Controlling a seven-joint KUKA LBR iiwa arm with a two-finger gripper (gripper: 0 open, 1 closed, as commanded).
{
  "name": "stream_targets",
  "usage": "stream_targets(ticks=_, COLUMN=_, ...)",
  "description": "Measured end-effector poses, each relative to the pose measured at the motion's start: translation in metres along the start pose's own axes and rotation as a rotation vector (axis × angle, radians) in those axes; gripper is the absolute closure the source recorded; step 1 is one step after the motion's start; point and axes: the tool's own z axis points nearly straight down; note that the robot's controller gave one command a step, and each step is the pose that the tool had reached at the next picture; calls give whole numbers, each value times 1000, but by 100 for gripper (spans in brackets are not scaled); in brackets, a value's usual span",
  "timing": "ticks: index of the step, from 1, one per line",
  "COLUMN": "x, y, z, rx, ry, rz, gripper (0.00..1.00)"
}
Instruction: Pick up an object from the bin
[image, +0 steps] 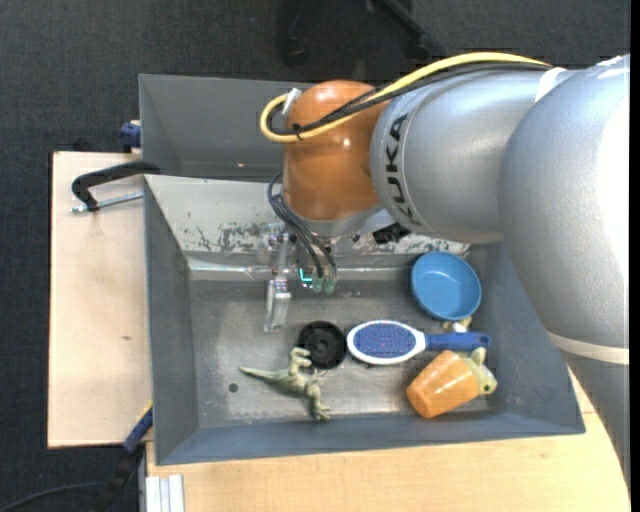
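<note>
Claw (283, 300) hangs low over the bin (170, 330), above its bare middle floor; how wide it stands I cannot tell. Nearest it, toward the front wall, lie a black round knob (320, 342) and a green toy dinosaur (298, 380), with a blue brush (385, 342) just beside the knob.

Robotics lab: KUKA arm (480, 150) over a grey metal bin (165, 330).

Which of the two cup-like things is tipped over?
The orange cup in the lower right corner of the bin lies on its side; the blue bowl above it sits upright, mouth up.
</note>
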Motion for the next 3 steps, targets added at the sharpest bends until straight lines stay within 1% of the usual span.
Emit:
stream_targets(ticks=1, x=71, y=-73, z=16, rx=3, ry=-3, rz=-158, gripper=0)
stream_targets(ticks=2, x=46, y=-108, z=76, rx=2, ry=-1, rz=-202, gripper=0)
stream_targets(ticks=3, x=44, y=-106, z=73, rx=0, ry=-9, rz=-204, gripper=100)
